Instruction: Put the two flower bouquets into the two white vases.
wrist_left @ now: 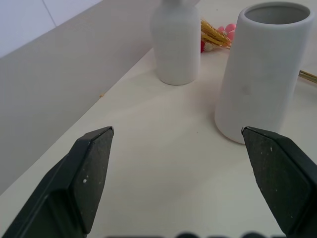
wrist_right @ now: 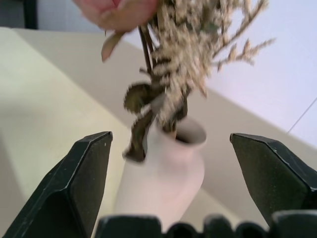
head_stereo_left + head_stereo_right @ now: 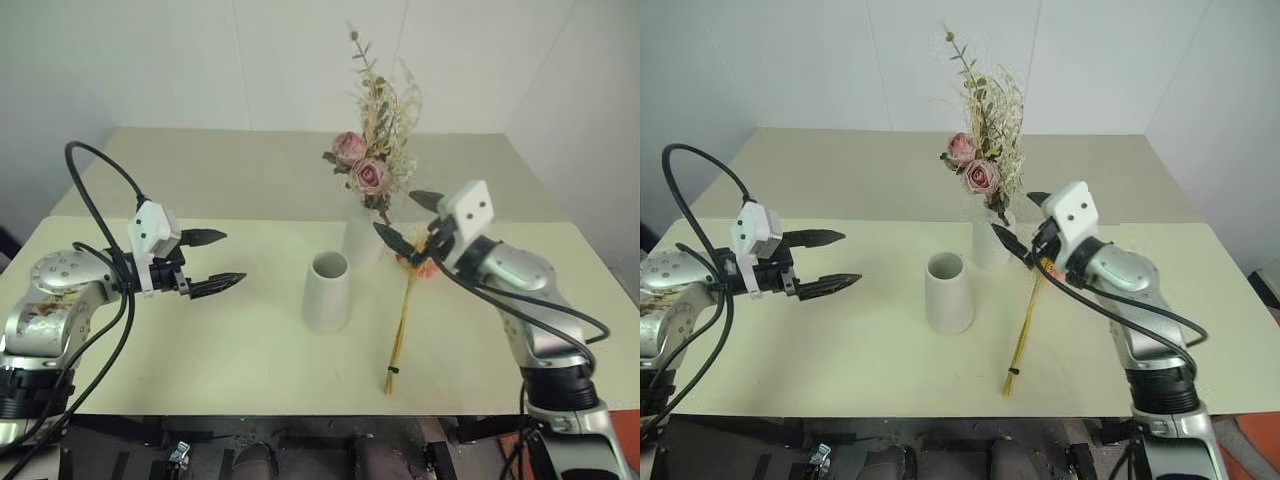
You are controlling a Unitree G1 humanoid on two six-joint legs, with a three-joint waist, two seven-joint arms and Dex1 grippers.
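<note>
On the pale table (image 3: 200, 340), toward its far middle, we see the bottle-shaped vase (image 3: 990, 245) standing upright with the rose bouquet (image 3: 372, 160) already in its narrow neck, pink roses and cream sprigs rising well above the rim. Just in front of it and slightly to the left stands the cone vase (image 3: 328, 292), upright, its wide round mouth holding nothing. To the right of the cone vase the wheat bundle (image 3: 402, 325) lies flat on the table, stalk ends toward the near edge and its small red and pink blossoms at the far end, close beside the base of the bottle-shaped vase. Our right gripper (image 3: 408, 218) hovers just to the right of the bottle-shaped vase with its two black fingers spread wide and nothing between them (in the right wrist view the vase neck and the bouquet's dark stem sit framed between the fingertips, touching neither). Our left gripper (image 3: 212, 260) hangs above the left part of the table, well apart from the cone vase, pointing toward it, its fingers likewise spread wide and holding nothing.
</note>
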